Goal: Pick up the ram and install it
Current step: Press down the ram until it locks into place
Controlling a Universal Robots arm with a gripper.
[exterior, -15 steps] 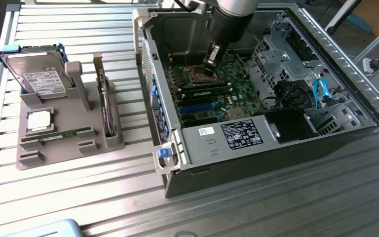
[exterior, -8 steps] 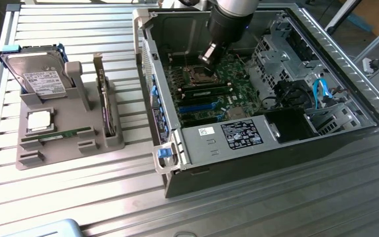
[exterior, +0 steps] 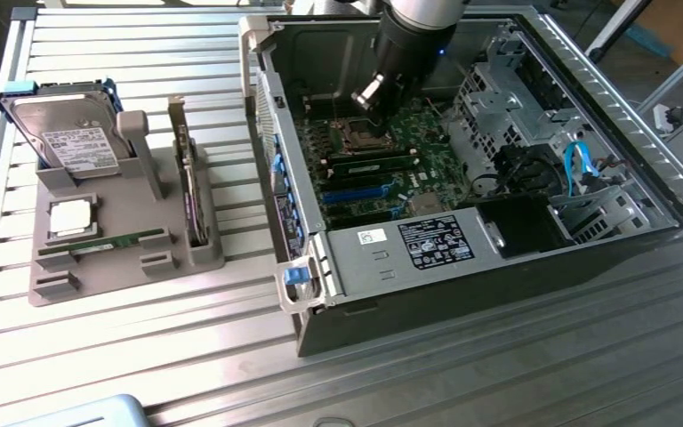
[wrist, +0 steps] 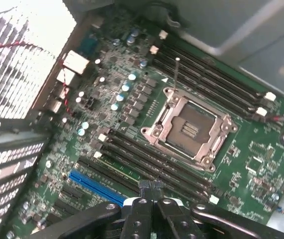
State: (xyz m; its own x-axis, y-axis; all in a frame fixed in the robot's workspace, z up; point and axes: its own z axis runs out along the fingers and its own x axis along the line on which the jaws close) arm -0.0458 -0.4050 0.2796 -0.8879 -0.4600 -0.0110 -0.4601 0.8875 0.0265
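Green circuit board is seen as a long, thin stick, the ram (exterior: 373, 166), standing on edge in one of the memory slots (wrist: 181, 172) of the motherboard (exterior: 430, 156), inside the open computer case (exterior: 461, 294). It is taken to be the task's piece, though how fully it is seated cannot be told. Its long axis runs along the slots, parallel to the near side of the empty processor socket (wrist: 189, 130), just beside it.

The tool (wrist: 151, 191) is held closed with nothing between its fingers. It hangs inside the case over the socket area, and in the wrist view the fingertips are seen just above the bank of slots on the socket's side nearest the blue connector (wrist: 94, 184). The ram thus lies close below and slightly to one side of the tool, crosswise to the tool's reach.

A second green stick (exterior: 104, 242) is seen standing on edge in the grey holder (exterior: 193, 253) on the counter (exterior: 140, 356), at the exterior view's left, well apart from the tool.
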